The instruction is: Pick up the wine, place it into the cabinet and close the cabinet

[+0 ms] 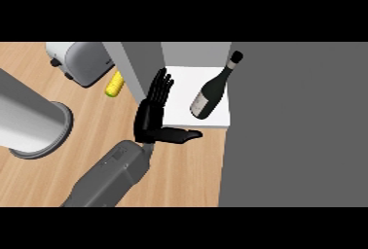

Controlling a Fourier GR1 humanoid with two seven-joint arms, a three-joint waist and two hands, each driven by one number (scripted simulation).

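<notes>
The dark wine bottle (211, 95), with a pale label, lies tilted on the white shelf (179, 85) inside the cabinet, neck pointing up and to the right. My left hand (153, 114) is open, its straight fingers lying along the edge of the cabinet's grey side wall (133, 61), which stands at the shelf's left. The thumb sticks out to the right, below the shelf's front edge. The hand does not touch the bottle. My right hand does not show.
The cabinet's open grey door (295, 126) fills the right side. A silver toaster (78, 61) and a yellow item (115, 85) sit on the wooden counter (183, 175) left of the cabinet. A large grey cylinder (32, 121) stands at the far left.
</notes>
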